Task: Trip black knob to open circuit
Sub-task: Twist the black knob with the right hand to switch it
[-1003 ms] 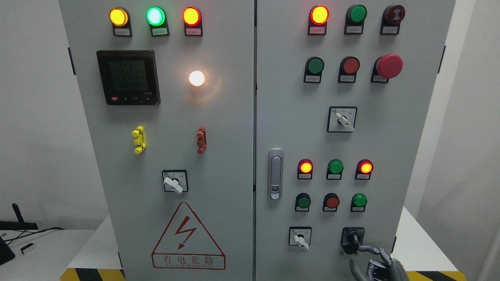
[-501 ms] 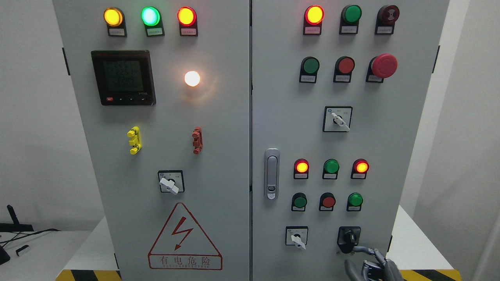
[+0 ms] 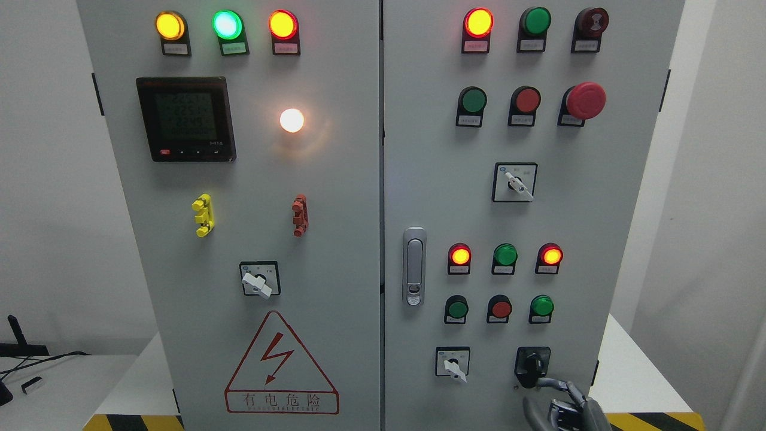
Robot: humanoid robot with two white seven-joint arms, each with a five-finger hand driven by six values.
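Note:
The black knob (image 3: 532, 363) sits on a black square plate at the lower right of the grey cabinet's right door (image 3: 592, 197); its lever points roughly downward. My right hand (image 3: 535, 392) comes up from the bottom edge just below it. One finger (image 3: 553, 381) curves up and left, and its tip touches the knob's underside. The thumb (image 3: 530, 410) stands apart lower down, so nothing is clasped. Most of the hand is cut off by the frame edge. The left arm does not show.
A white selector switch (image 3: 453, 363) is left of the knob. Above it are small buttons (image 3: 499, 309) and lit lamps (image 3: 459, 255). A door latch (image 3: 413, 266) is near the seam. The cabinet stands on a white table (image 3: 634, 371) with hazard striping (image 3: 652, 421).
The whole picture has slid a little to the left as the head view shifted. My right hand stays just under the black knob, its finger still at the knob's lower edge.

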